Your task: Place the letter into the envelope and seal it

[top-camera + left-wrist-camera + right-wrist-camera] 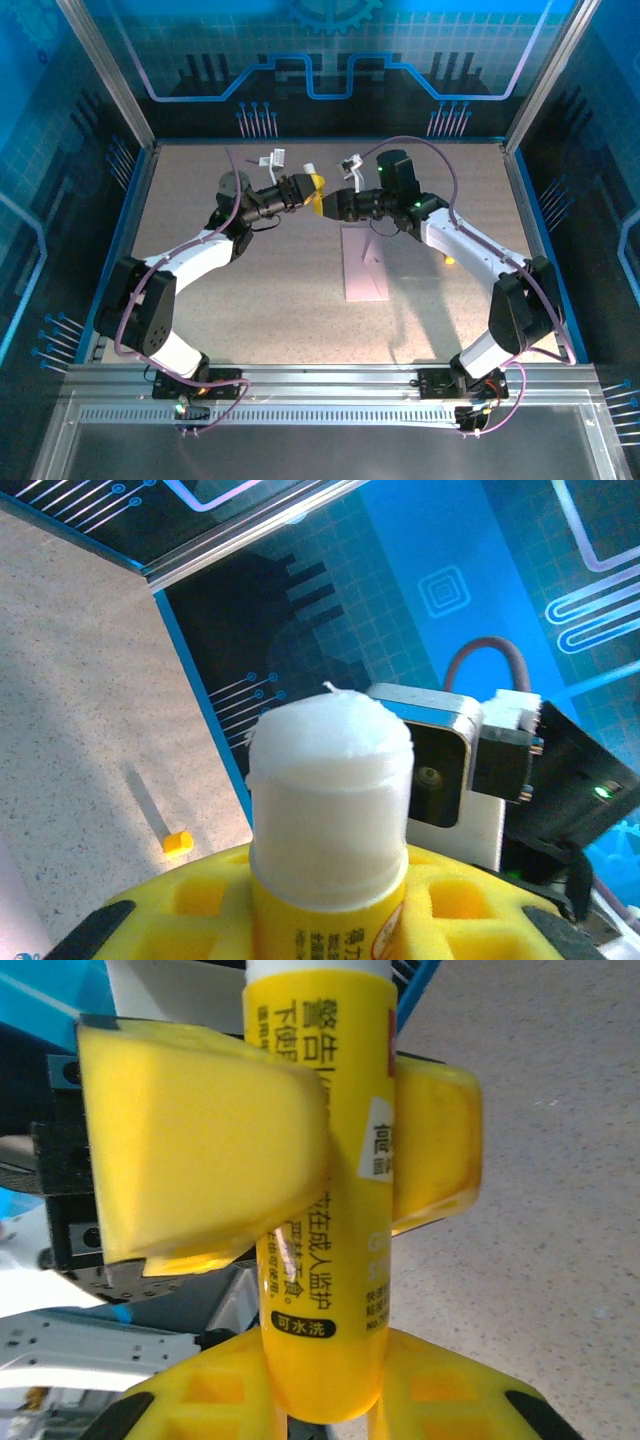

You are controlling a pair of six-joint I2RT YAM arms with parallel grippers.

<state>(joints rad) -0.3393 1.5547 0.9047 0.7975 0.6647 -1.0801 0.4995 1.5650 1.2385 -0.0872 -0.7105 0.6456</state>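
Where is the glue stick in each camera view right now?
Top external: the glue stick is mid-air near picture centre, up-left of the envelope.
Left wrist: bottom centre, white glue tip up, rising between the left fingers.
Right wrist: centre, yellow tube running top to bottom.
Shared landmark: the speckled table, at left in the left wrist view and at right in the right wrist view.
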